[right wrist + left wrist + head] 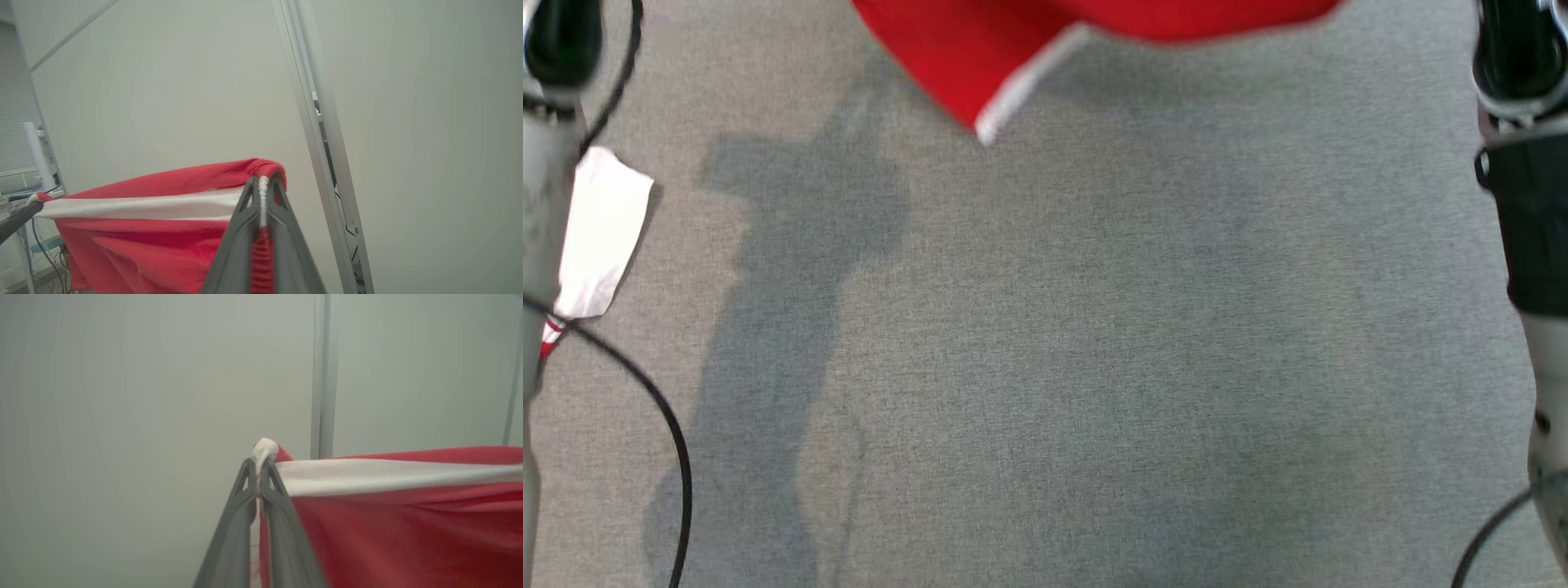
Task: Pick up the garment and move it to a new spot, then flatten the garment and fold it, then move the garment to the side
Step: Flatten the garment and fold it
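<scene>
Two grippers are clamped on one red garment (388, 531), each at an upper corner. The left gripper (258, 463) has its dark fingers pressed together on a bunched white corner of the cloth. The right gripper (261, 181) pinches the opposite corner, with white trim and red fabric squeezed between its fingers. Between them a white band (139, 207) along the garment's top edge is pulled taut and nearly level. The red cloth hangs from it in loose folds, raised in front of a pale wall with a grey metal upright (310, 102).

In the head view a blurred red corner with a white edge dips in from the top over a grey fabric-covered surface (1094, 367). A white piece of cloth (605, 233) lies on that surface at the far left, beside the left arm, and a black cable (670, 425) curves past it.
</scene>
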`<state>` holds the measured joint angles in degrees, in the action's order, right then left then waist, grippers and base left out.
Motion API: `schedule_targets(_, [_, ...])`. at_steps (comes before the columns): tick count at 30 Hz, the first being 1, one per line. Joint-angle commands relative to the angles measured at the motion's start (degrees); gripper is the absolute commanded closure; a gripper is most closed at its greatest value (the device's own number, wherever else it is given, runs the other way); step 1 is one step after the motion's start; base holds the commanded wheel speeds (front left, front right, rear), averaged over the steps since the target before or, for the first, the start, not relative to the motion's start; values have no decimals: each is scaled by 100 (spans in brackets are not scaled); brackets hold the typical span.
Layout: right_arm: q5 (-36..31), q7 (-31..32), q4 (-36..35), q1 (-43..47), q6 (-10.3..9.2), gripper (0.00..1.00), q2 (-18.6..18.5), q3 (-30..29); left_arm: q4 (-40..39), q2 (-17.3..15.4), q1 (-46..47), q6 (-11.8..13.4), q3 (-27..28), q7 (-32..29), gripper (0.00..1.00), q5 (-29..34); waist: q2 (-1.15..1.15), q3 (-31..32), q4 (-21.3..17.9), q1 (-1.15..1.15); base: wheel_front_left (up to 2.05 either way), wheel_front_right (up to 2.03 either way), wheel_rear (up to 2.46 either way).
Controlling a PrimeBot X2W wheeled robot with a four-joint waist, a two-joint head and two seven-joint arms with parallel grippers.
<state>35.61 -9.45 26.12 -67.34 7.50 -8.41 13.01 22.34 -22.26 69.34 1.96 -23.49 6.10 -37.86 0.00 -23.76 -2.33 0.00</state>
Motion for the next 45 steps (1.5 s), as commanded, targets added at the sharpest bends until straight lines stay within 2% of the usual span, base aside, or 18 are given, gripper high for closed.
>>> schedule_targets(1, [-7, -142, 262, -208, -1, 100, -6, 25, 286, 52, 196, -76, -20, 68, 100, 24, 0, -35, 23, 0, 0, 0, 0])
schedule_targets(5, [56, -441, 1254, -880, -1, 100, 134, 150, 1361, 317, 802, -345, -21, 404, 100, -13, 0, -48, 42, 0, 0, 0, 0])
schedule_targets(9, [168, -541, 1981, -1157, -1, 100, 204, 311, 2140, 545, 1069, -575, -130, 641, 100, 54, 0, -152, 87, 0, 0, 0, 0])
schedule_targets(13, [311, -563, 2298, -950, -1, 100, 167, 787, 2550, 717, 808, -724, -193, 817, 100, 33, 0, -265, 132, 0, 0, 0, 0])
schedule_targets(17, [546, -579, 2270, -348, -1, 100, 1, 1432, 2691, 863, 130, -801, -145, 900, 100, 7, 0, -281, 172, 0, 0, 0, 0])
schedule_targets(22, [1165, -581, 1829, 785, -1, 100, -182, 2005, 2076, 825, -1148, -814, 216, 904, 100, 220, 0, -194, 153, 0, 0, 0, 0])
schedule_targets(29, [1769, -577, 970, 2212, -1, 100, -461, 2391, 1040, 803, -2924, -763, 582, 905, 100, 487, 0, 110, 100, 0, 0, 0, 0])
schedule_targets(36, [2240, -573, 172, 3297, -1, 100, -1003, 2887, -278, 716, -4715, -437, 991, 907, 100, 540, 0, 505, 65, 0, 0, 0, 0])
schedule_targets(40, [2302, -549, -146, 3684, -1, 100, -1359, 3153, -1012, 619, -5573, -140, 1017, 547, 100, 434, 0, 727, 44, 0, 0, 0, 0])
schedule_targets(45, [2392, -563, -320, 4238, -1, 100, -1648, 3103, -2076, 409, -6559, 300, 994, -100, 100, 391, 0, 962, 70, 0, 0, 0, 0])
